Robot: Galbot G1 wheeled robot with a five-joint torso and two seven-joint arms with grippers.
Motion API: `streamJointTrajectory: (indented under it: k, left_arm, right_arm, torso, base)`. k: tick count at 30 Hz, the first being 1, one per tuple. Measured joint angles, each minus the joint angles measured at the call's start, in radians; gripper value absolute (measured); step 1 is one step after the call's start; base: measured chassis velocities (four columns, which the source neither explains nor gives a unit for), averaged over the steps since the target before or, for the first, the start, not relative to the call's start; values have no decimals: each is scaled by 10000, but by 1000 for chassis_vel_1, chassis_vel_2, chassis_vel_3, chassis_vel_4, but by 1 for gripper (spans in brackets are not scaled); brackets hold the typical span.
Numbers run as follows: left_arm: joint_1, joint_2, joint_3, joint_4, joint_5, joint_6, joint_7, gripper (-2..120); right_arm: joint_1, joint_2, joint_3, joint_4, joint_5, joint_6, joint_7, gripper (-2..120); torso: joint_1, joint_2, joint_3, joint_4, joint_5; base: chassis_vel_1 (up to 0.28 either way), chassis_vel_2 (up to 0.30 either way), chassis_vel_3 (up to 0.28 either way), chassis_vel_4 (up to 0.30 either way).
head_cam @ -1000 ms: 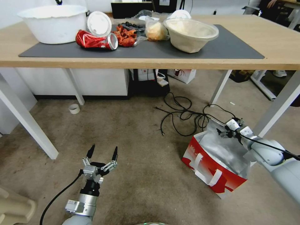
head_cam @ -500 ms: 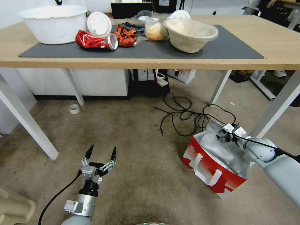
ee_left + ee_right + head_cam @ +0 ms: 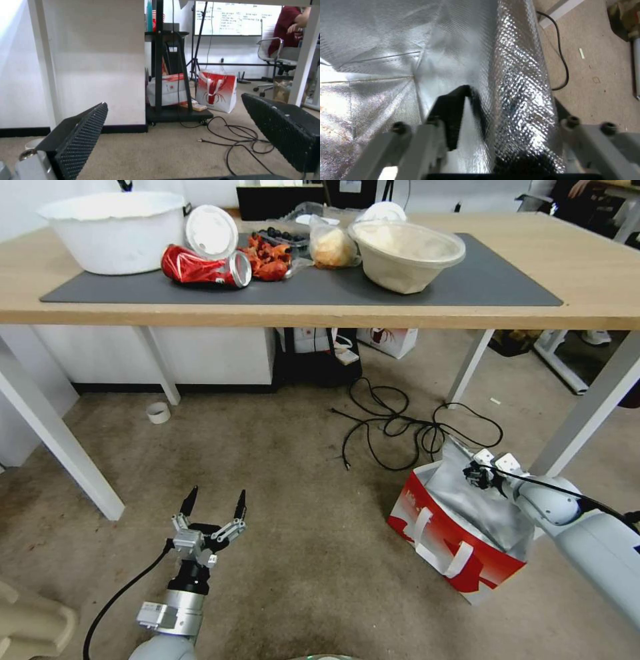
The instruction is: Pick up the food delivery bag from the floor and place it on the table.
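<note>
The food delivery bag [image 3: 460, 537], white and red with white strap handles, stands open on the carpet at the right, and its silver foil lining [image 3: 516, 75] shows. My right gripper [image 3: 477, 474] is at the bag's far rim, closing. One black finger [image 3: 453, 117] is inside the bag and the other is outside the foil wall, which runs between them. My left gripper [image 3: 212, 508] hovers open over the carpet at the lower left, its ribbed pads [image 3: 83, 130] holding nothing. The table [image 3: 587, 267] of light wood with a dark grey mat [image 3: 480, 280] spans the back.
The mat carries a white tub [image 3: 113, 230], a crushed red can [image 3: 203, 267], food bags and a lidded bowl [image 3: 407, 253]. Black cables [image 3: 400, 427] lie tangled on the floor just beyond the bag. A white table leg [image 3: 590, 407] slants beside my right arm. A tape roll [image 3: 159, 411] lies near another leg.
My right gripper has come down and slightly left onto the bag's far rim. The left gripper has shifted only a little.
</note>
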Motion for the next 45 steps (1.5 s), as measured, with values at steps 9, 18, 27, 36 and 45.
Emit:
streamJointTrajectory:
  k: [9, 18, 27, 36, 45]
  left_arm:
    - [-84, 12, 55, -9, -80, 140, -9, 100]
    - [-143, 7, 37, -8, -135, 177, -1, 100]
    - [-178, 50, -32, -69, -143, 317, -74, 100]
    - [-250, 87, 31, -129, -184, 378, -45, 100]
    - [-250, 103, 47, -196, -193, 402, -44, 100]
  right_arm:
    - [15, -123, 5, 122, 525, -19, 156, 8]
    - [-38, -285, 74, 424, 720, 57, 89, 0]
    - [-933, -785, 865, 2073, 1757, 0, -122, 0]
    - [-2259, -1419, 1875, 3758, 2161, -130, -416, 0]
    - [-2763, -1402, 2101, 4102, 2099, -152, -459, 0]
  torso:
    - [0, 1, -1, 0, 0]
    - [0, 2, -1, 0, 0]
    - [0, 2, 0, 1, 1]
    - [0, 3, -1, 0, -2]
    - [0, 3, -1, 0, 2]
  base:
    - [0, 0, 0, 0]
    - [0, 0, 0, 0]
    - [0, 0, 0, 0]
    - [0, 0, 0, 0]
    - [0, 0, 0, 0]
